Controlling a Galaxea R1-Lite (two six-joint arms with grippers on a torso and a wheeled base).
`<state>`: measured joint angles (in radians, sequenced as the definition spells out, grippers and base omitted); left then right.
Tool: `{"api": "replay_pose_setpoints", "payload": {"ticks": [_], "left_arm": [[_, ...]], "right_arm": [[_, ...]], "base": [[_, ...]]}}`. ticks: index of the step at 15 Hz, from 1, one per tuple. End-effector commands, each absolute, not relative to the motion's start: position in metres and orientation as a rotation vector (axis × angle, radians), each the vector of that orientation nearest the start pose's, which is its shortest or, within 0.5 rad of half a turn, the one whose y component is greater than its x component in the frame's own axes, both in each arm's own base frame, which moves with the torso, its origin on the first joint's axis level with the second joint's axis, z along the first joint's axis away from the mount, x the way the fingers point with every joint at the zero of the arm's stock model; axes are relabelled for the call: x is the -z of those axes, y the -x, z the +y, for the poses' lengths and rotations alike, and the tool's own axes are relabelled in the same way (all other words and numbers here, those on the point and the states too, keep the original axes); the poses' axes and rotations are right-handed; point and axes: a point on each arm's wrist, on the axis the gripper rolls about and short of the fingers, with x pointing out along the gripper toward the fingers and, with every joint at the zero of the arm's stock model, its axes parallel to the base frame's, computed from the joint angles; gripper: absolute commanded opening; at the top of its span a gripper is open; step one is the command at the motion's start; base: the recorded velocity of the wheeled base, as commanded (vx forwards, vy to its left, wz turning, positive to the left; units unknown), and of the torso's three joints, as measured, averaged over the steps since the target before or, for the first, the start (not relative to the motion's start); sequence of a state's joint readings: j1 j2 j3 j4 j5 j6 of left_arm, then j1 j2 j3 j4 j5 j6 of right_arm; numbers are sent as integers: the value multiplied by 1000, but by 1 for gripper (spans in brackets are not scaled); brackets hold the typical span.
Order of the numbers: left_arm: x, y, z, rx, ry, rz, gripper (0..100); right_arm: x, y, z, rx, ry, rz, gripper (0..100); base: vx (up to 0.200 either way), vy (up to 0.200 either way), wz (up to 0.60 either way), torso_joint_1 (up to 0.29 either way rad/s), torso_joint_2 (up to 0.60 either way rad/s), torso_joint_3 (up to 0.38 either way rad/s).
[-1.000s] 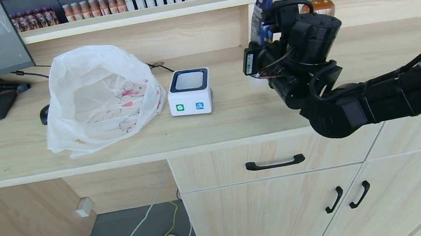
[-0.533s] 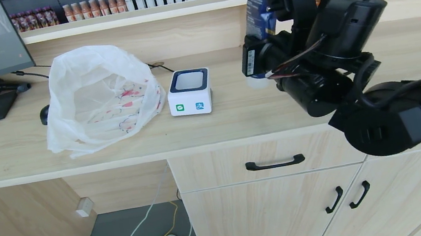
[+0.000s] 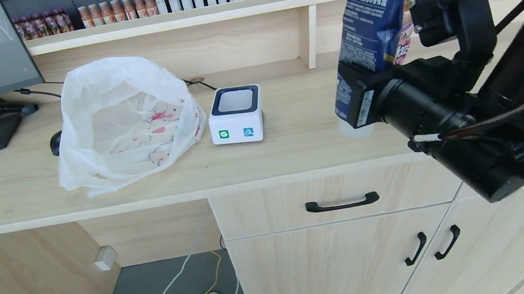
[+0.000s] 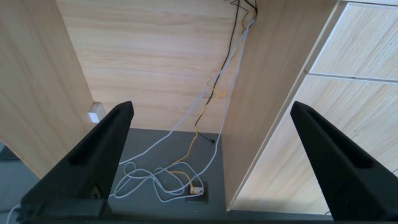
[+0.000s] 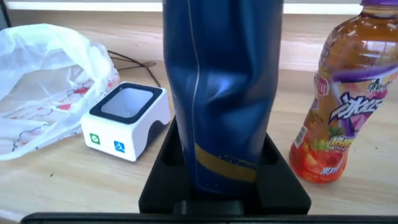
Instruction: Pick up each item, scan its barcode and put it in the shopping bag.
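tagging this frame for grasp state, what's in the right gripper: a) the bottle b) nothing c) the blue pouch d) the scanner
c: the right gripper is shut on the pouch, while the bottle stands on the counter beside it and the scanner sits apart, next to the bag.

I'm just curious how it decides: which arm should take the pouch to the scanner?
Right. The right gripper holds the blue pouch above the counter, near the scanner; the left gripper hangs open, low beside the cabinet.
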<state>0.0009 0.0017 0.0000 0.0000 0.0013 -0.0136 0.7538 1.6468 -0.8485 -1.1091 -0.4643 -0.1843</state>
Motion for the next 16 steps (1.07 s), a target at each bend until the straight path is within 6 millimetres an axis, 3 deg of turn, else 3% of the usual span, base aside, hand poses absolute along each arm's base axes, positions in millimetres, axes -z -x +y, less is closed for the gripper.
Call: {"api": "replay_pose_setpoints", "payload": {"ticks": [1, 6, 11, 16], "left_arm": [[-76, 23, 0, -2, 14, 2, 100], [-76, 23, 0, -3, 14, 2, 100], [-76, 23, 0, -3, 14, 2, 100], [-76, 23, 0, -3, 14, 2, 100]], "right_arm": [[-253, -184, 172, -318, -3, -273, 0], [-240, -153, 147, -379, -100, -233, 0], [-230, -144, 140, -485, -200, -187, 0], [-225, -149, 131, -611, -226, -163, 0]], "base": [[0, 0, 0, 0, 0, 0], [0, 0, 0, 0, 0, 0], [0, 0, 0, 0, 0, 0], [0, 0, 0, 0, 0, 0]]}}
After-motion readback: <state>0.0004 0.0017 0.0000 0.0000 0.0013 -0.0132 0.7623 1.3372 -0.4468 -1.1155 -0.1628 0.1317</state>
